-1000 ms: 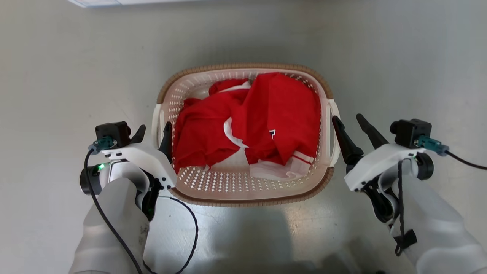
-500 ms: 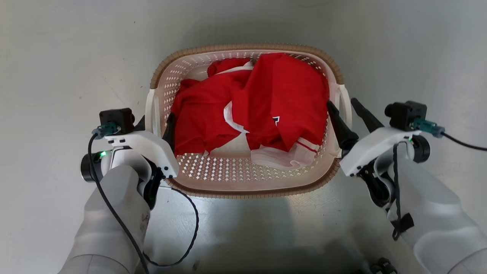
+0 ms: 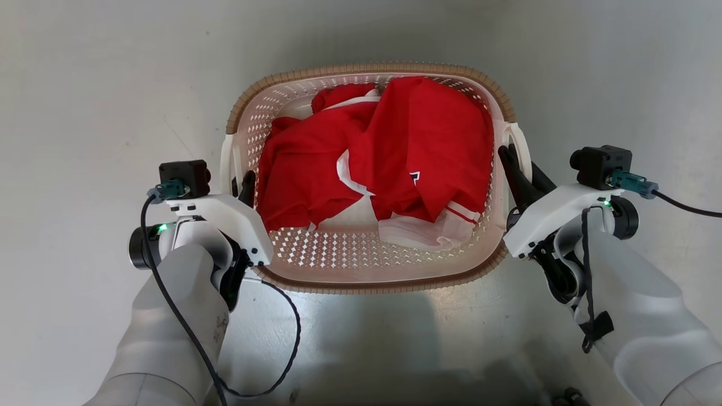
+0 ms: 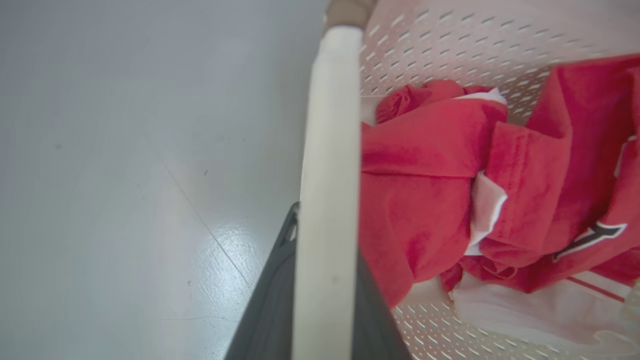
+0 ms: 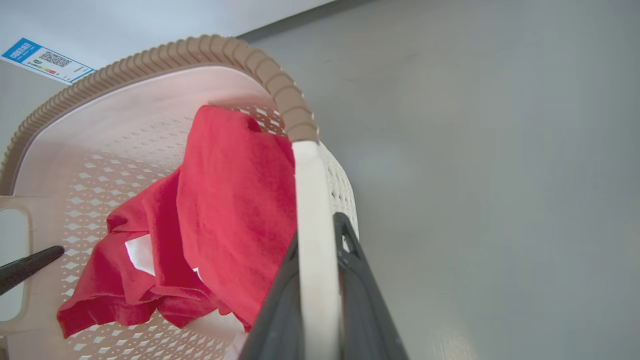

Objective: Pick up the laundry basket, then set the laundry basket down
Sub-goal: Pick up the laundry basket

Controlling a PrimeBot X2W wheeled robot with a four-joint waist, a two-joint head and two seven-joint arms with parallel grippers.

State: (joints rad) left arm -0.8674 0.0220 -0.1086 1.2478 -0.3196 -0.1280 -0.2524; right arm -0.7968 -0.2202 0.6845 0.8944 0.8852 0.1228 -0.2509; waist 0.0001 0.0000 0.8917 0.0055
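Two grippers close on one basket (image 3: 366, 70), which lies on or just above a grey floor (image 3: 84, 113), between the two arms; whether its base touches the floor cannot be told. The basket sits straight ahead in the head view, long sides across, brown rim up, with a red garment (image 3: 395, 163) with white trim heaped inside.

Left gripper (image 3: 240, 183): narrowed on the left handle (image 3: 228, 163), one finger inside the basket wall, the other outside; in the left wrist view the white handle (image 4: 327, 200) runs up between the two dark fingers (image 4: 270, 310), which press against either side of it.

Right gripper (image 3: 516, 163): likewise narrowed on the right handle (image 3: 522, 144); in the right wrist view the handle (image 5: 312, 240) stands between the fingers (image 5: 360, 300), touching both, with the red garment (image 5: 235, 200) just inside the wall; across the basket a finger of the left gripper (image 5: 25, 267) shows at the far handle's opening.

Beyond the rim (image 5: 150, 55) in the right wrist view, a blue-and-white label (image 5: 45, 60) sits on a pale surface.
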